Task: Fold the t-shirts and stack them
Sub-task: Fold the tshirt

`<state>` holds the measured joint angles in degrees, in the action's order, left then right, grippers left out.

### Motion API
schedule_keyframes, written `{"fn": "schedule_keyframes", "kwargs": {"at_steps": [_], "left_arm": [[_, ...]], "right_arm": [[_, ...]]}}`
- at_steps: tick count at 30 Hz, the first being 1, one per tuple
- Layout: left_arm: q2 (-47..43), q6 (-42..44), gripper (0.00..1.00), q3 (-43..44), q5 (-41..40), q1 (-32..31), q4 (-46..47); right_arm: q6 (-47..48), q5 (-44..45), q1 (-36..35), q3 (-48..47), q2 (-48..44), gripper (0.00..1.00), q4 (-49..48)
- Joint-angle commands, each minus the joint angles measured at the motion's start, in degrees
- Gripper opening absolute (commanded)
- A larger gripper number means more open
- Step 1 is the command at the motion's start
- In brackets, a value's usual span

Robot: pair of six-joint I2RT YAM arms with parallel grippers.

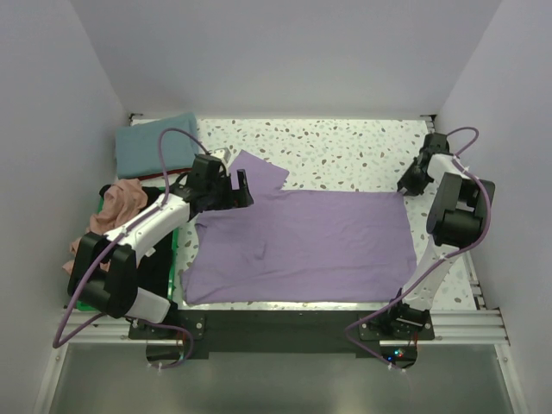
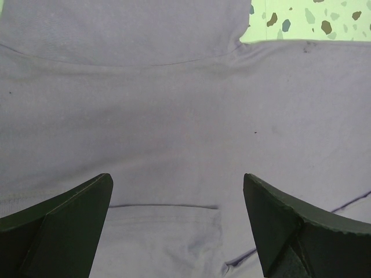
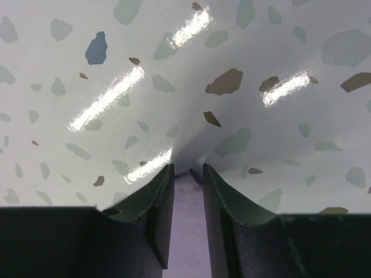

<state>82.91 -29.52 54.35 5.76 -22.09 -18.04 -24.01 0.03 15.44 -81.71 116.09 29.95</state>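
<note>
Working on the lavender t-shirt [image 1: 302, 241], spread nearly flat over the middle of the table [image 1: 345, 147], collar end to the left, hem to the right, one sleeve poking out toward the far left; folded teal t-shirt [image 1: 155, 145] parked at the far-left corner; salmon pink t-shirt [image 1: 125, 203] bunched in the green bin [image 1: 177, 246] on the left.

Holding the left gripper [image 1: 234, 190] over the shoulder area beside that far sleeve, jaws spread wide, nothing between them but flat purple cloth below; hovering above the cloth, not touching it.

Closing the right gripper on the far-right hem corner, fingers almost together but not yet gripping the thin sliver of purple between them, bare speckled table just beyond.

Judged: setting up a fold, with no corner secured yet.

Risks from here:
- losing the hem corner on the lift; perhaps too little cloth in the coming pinch, so any drag from the rest of the shirt could pull it free;
- folding askew; pulling from the right alone, with the left end unheld, likely to slide or twist the whole shirt rather than crease it;
- trapping the far sleeve and the small wrinkles at the left under the fold, leaving a lumpy stack;
- closing the left jaws on one layer too few or too many, given the seam right below.
</note>
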Motion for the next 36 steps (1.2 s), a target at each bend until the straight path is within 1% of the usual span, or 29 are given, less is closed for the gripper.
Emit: {"fn": "schedule_keyframes", "kwargs": {"at_steps": [1,5,6,8,10,11,14,18,21,23,26,31,32,36], "left_arm": [[0.32,-0.37,1.0,0.23,0.66,0.47,2.57],[2.6,0.95,1.0,2.25,-0.39,0.55,2.58],[4.52,1.3,1.0,4.08,-0.75,0.99,2.4],[6.72,2.61,1.0,6.55,-1.45,1.34,2.05],[10.59,3.76,1.0,10.85,-2.5,1.87,2.05],[13.47,5.07,1.0,14.35,-4.07,2.13,2.13],[17.97,7.01,1.0,19.81,-7.24,3.01,2.4],[27.27,8.69,0.96,29.29,-10.15,5.03,3.8],[32.81,10.18,0.91,34.49,-12.0,5.82,5.47],[35.2,11.58,0.9,36.61,-12.87,6.0,7.05],[39.33,12.64,0.82,40.82,-14.19,6.0,8.99],[45.05,13.69,0.74,44.96,-14.37,6.09,12.15],[45.66,13.87,0.7,46.1,-14.46,6.09,12.68],[48.74,15.19,0.68,48.48,-14.55,6.18,14.96]], "right_arm": [[0.02,-0.21,0.2,1.99,-0.16,0.29,-0.77],[0.1,-0.65,0.2,1.56,0.19,0.21,-0.51],[0.1,-0.82,0.2,1.47,0.19,0.17,-0.25],[-0.07,-1.09,0.2,1.29,0.19,0.12,0.02],[-0.07,-1.0,0.2,1.38,0.01,0.07,0.19],[0.01,-1.0,0.2,1.29,0.01,0.04,0.37],[0.19,-1.26,0.2,1.47,-0.34,0.0,0.63],[0.02,-1.53,0.2,1.73,-0.52,0.0,0.98],[0.19,-1.61,0.2,1.99,-0.87,0.0,0.98],[0.45,-1.53,0.2,2.08,-1.13,0.0,1.07],[0.63,-1.61,0.2,2.08,-0.96,0.0,1.25],[0.72,-3.02,0.2,1.21,0.1,0.0,1.25],[0.72,-3.11,0.2,1.03,0.36,0.0,1.25],[0.54,-3.9,0.2,0.5,0.8,0.0,1.25]]}}
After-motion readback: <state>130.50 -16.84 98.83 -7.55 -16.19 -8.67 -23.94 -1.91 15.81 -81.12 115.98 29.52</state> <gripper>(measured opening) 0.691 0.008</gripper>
